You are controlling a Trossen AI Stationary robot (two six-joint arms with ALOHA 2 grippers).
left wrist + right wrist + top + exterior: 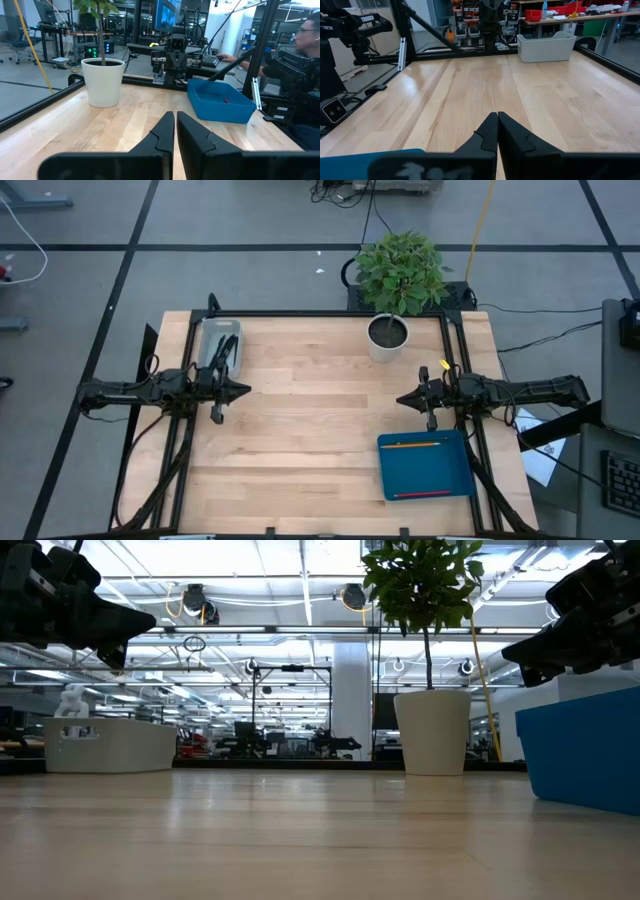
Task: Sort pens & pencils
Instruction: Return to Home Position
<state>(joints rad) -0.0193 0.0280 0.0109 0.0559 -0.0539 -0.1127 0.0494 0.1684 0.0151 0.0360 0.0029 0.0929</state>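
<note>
Several dark pens [224, 350] lie in the grey tray [204, 342] at the table's far left. An orange pencil [411, 445] and a red pencil [422, 494] lie in the blue tray [463, 470] at the near right; a red bit [226, 100] shows there in the left wrist view. My left gripper [245, 390] hovers shut by the grey tray, over the left side of the table. My right gripper [400, 400] hovers shut above the blue tray's far edge. The two point at each other across the bare wood.
A potted plant [390, 335] in a white pot stands at the far edge, right of the middle. Bare wood [310, 430] spreads between the two trays. A black frame rail [330, 313] rims the table. A person sits beyond the right edge [305, 45].
</note>
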